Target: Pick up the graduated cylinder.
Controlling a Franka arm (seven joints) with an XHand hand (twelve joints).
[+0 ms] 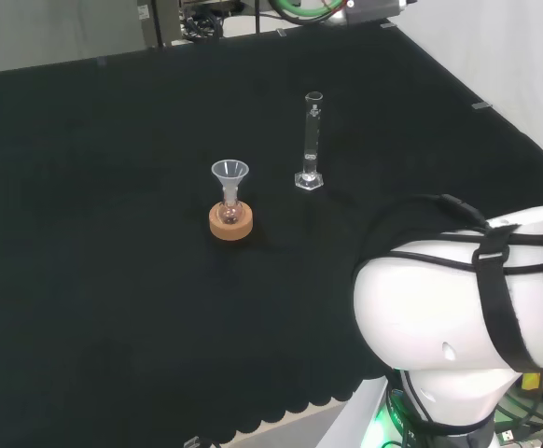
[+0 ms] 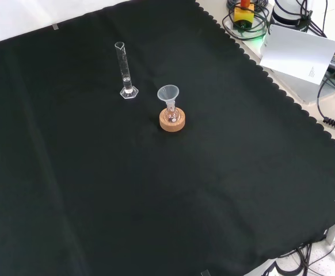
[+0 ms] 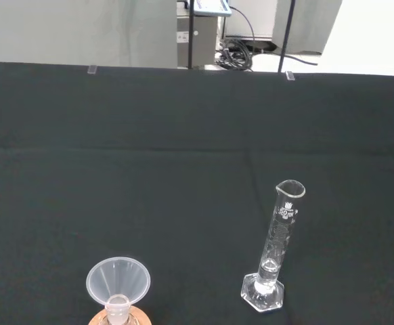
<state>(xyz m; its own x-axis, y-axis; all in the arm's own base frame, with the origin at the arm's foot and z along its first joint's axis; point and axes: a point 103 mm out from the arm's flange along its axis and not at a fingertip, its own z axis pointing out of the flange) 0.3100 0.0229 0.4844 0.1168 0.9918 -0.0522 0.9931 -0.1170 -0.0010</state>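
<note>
Fingers: we cannot tell their state.
Graduated cylinder [image 1: 311,140] stands upright, untouched, just beside the funnelled flask [image 1: 229,192].

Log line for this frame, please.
phase: pre-reach | graduated cylinder: upright, untouched | funnel in flask on cork ring: beside it, apart

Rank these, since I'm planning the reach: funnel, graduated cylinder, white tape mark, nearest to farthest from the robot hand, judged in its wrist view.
1. funnel, closest in front.
2. graduated cylinder, upright, slightly farther back.
3. white tape mark, at the far edge of the cloth.
</note>
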